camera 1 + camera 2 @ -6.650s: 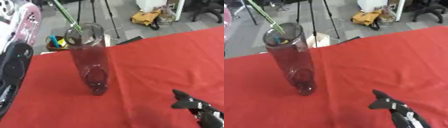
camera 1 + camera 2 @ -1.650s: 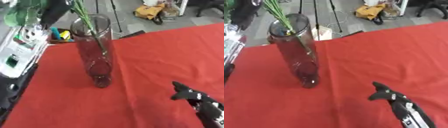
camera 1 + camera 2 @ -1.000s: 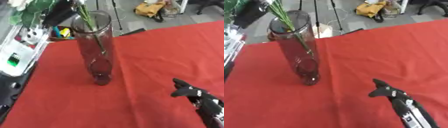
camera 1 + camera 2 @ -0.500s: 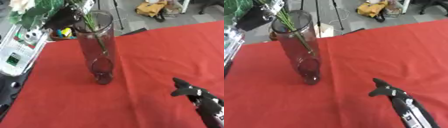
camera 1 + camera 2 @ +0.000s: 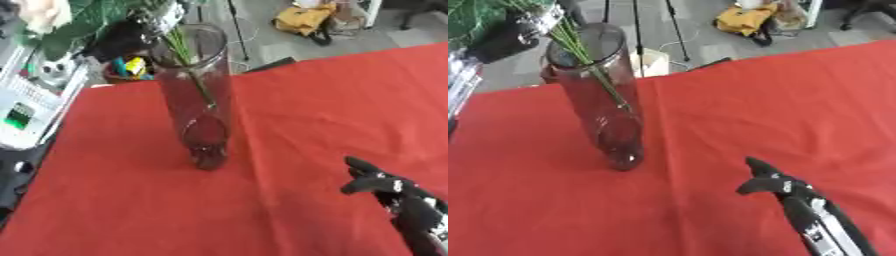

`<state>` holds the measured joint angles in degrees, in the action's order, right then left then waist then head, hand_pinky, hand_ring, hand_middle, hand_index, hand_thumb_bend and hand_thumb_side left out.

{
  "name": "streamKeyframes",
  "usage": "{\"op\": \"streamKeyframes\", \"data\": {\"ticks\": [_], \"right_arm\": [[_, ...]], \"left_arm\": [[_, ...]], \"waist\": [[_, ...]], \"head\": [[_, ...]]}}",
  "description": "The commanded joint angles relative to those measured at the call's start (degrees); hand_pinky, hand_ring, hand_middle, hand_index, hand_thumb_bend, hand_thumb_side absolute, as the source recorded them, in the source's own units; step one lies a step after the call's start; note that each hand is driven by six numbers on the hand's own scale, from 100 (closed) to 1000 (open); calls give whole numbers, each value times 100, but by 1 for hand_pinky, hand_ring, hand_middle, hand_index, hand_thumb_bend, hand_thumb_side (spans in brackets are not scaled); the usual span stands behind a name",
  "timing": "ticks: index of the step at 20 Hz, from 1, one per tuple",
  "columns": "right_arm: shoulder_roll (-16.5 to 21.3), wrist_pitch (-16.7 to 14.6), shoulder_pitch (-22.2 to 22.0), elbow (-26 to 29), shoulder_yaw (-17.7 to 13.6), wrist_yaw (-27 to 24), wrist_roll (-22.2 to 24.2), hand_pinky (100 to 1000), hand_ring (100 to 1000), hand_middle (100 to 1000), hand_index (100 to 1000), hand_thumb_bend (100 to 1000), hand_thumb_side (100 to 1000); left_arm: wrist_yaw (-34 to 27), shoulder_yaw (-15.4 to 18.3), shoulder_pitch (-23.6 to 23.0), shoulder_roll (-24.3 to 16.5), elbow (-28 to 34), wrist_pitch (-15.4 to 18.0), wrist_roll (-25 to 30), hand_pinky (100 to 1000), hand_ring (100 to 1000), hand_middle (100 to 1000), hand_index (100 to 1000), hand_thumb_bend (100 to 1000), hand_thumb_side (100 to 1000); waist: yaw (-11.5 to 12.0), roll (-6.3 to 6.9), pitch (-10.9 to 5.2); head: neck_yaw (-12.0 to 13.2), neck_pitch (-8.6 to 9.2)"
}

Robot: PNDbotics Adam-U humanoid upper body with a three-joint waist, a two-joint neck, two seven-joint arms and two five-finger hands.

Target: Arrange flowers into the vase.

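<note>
Your left hand (image 5: 514,37) pinches the thin, bendy flower stems (image 5: 592,67) just above the rim, ends already in the tall, tippy glass vase (image 5: 197,100) mid-cloth, so grip stems low; right hand (image 5: 767,182) idle, fingers relaxed.

The right hand (image 5: 767,183) was black, with slim pointed fingers. Its forearm (image 5: 824,231) was black with a silver-white panel carrying small dark markings. The left hand (image 5: 520,31) appeared black with a silver part.
</note>
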<state>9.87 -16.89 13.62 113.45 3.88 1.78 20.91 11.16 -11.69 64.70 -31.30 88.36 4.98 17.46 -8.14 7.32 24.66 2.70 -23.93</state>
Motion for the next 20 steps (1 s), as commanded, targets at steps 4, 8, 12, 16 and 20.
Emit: {"op": "streamKeyframes", "data": {"ticks": [4, 8, 12, 16, 20], "right_arm": [[68, 32, 14, 114, -32, -40, -10, 1000, 1000, 659, 769, 100, 993], [64, 47, 10, 114, -34, -41, -4, 1000, 1000, 658, 769, 100, 994], [62, 62, 4, 114, -32, -40, 4, 1000, 1000, 656, 767, 100, 995], [61, 82, -6, 114, -32, -37, 8, 1000, 1000, 654, 767, 100, 995], [60, 95, -11, 114, -30, -37, 14, 1000, 1000, 653, 767, 100, 992]], "left_arm": [[308, 168, 118, -246, -44, 75, 338, 565, 625, 765, 837, 100, 770], [416, 195, 104, -257, -81, 103, 439, 571, 637, 775, 847, 100, 769], [458, 195, 98, -293, -77, 138, 587, 595, 671, 801, 868, 100, 797], [496, 215, 84, -338, -57, 189, 779, 612, 687, 813, 883, 100, 829], [433, 238, 83, -349, -13, 219, 827, 621, 698, 832, 929, 100, 878]], "waist": [[3, 1, -199], [2, 10, -202], [11, 18, -207], [30, 24, -216], [37, 23, -224]], "head": [[-8, -30], [-5, -37], [-1, -52], [-11, -69], [-8, -67]]}}
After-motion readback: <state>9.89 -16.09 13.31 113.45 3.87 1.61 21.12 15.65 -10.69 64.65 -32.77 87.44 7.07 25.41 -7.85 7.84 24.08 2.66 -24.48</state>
